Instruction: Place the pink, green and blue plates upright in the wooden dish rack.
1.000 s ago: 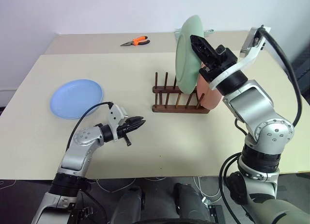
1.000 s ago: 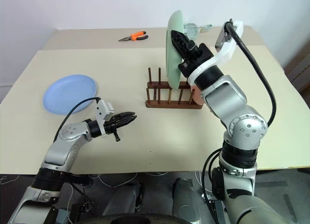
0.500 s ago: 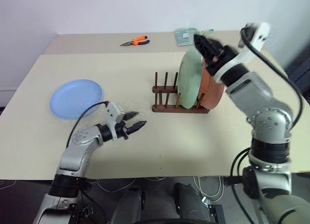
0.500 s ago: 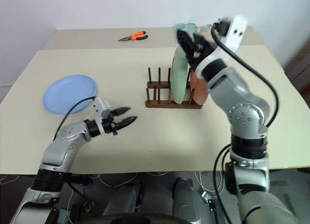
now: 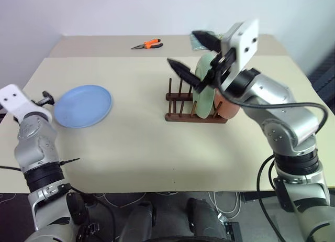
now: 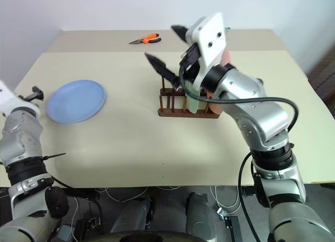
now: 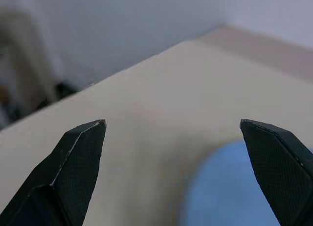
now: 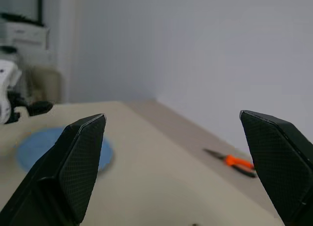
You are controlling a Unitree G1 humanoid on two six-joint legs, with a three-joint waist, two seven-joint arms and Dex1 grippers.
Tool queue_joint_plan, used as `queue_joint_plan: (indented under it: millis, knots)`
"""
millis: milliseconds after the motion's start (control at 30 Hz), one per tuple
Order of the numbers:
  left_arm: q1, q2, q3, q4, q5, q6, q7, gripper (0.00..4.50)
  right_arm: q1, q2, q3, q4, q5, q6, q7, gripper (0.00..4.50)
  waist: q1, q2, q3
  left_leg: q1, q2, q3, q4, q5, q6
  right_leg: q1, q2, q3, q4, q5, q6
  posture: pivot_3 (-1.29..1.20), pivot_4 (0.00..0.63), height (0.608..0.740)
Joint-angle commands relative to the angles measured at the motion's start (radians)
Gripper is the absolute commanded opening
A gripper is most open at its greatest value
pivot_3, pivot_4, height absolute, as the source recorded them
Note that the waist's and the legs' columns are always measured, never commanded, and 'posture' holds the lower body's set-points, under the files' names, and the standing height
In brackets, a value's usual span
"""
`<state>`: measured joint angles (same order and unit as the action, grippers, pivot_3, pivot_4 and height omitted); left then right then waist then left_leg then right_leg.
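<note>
Blue plate (image 5: 82,106) lies flat on table (image 5: 131,147), on my left side, well apart from wooden dish rack (image 5: 194,116). Green plate (image 5: 205,92) and pink plate (image 5: 229,107) stand upright in rack, green nearer the free pegs, pink behind it at the rack's right end. Two of three done by my read; blue is what's left.

R gripper (image 5: 193,56) hovers above rack, fingers spread wide, nothing between them. L gripper (image 7: 178,172) sits near table's left edge, just beside blue plate; wrist view shows fingers wide apart w/ plate rim below, nothing held.

Handling guess: blue plate looks like thin matte plastic, so light, stiff enough, not fragile. Matte finish shd give decent friction. Problem is it lies flat, so only the raised rim to get under. Best hold prob. at the rim on near-left side, one finger over the lip, one under. May need to tip or slide it to table edge first. Thin rim cd pivot in a two-finger pinch, so grip deep.

Orange pliers (image 5: 147,44) at far side, irrelevant.
</note>
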<state>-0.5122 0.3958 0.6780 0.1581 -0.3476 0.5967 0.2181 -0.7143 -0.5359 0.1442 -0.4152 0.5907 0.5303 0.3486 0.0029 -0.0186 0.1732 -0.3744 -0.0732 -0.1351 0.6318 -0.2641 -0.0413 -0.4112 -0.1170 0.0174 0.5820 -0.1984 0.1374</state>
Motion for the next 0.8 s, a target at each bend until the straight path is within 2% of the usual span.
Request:
queue_joint_plan:
  millis: [33,133,333,433,567,667,800]
  knots:
    - [-0.01,-0.076,0.1,-0.085,-0.199,0.202,0.03,4.26,0.018,0.029,0.008,-0.059,-0.042,-0.03,0.033,4.49,0.007,0.0,0.0,0.0,0.0,0.0,0.0,0.0,0.0,0.0,0.0,0.0,0.0,0.0,0.0,0.0,0.15,0.74]
    - [-0.027,-0.126,0.167,-0.096,-0.313,0.283,0.053,3.25,0.032,0.05,0.013,-0.067,-0.073,-0.028,0.045,4.5,0.006,-0.002,0.0,0.0,0.0,-0.001,0.0,0.0,-0.001,0.0,0.0,-0.001,0.0,0.0,0.0,0.0,0.15,0.74]
    - [-0.046,-0.137,0.192,-0.039,-0.367,0.282,0.101,0.18,0.044,0.065,0.001,-0.07,-0.084,0.005,0.075,4.5,0.003,-0.003,0.0,0.001,0.0,-0.001,-0.001,0.001,-0.002,-0.001,0.0,-0.001,0.002,0.0,0.0,0.0,0.15,0.74]
    - [-0.043,-0.088,0.048,-0.077,-0.295,0.208,-0.011,0.09,0.038,0.042,0.031,-0.071,-0.147,-0.009,0.092,4.5,0.004,-0.003,0.001,0.001,0.0,-0.001,-0.001,0.001,-0.002,-0.001,0.001,-0.001,0.002,0.0,0.0,0.0,0.15,0.74]
    - [-0.117,-0.066,-0.137,-0.192,-0.273,0.129,-0.166,0.09,0.007,-0.009,0.184,-0.026,-0.372,-0.122,0.16,4.5,0.01,-0.005,0.001,0.0,0.0,0.0,-0.001,0.001,-0.003,-0.001,0.0,-0.001,0.001,0.0,-0.001,0.0,0.15,0.74]
    - [-0.205,-0.053,-0.24,-0.243,-0.266,0.147,-0.205,0.09,-0.06,-0.018,0.302,0.086,-0.58,-0.258,0.186,4.5,0.005,-0.005,0.002,0.0,0.0,0.0,-0.001,0.001,-0.003,-0.001,0.0,-0.001,0.001,0.0,-0.001,0.0,0.15,0.74]
    - [-0.278,-0.041,-0.328,-0.298,-0.273,0.201,-0.225,0.09,-0.138,0.004,0.356,0.25,-0.769,-0.392,0.159,4.5,-0.014,-0.005,0.002,0.0,0.0,0.001,-0.003,0.002,-0.003,-0.001,0.0,0.0,0.0,0.0,0.0,0.0,0.15,0.74]
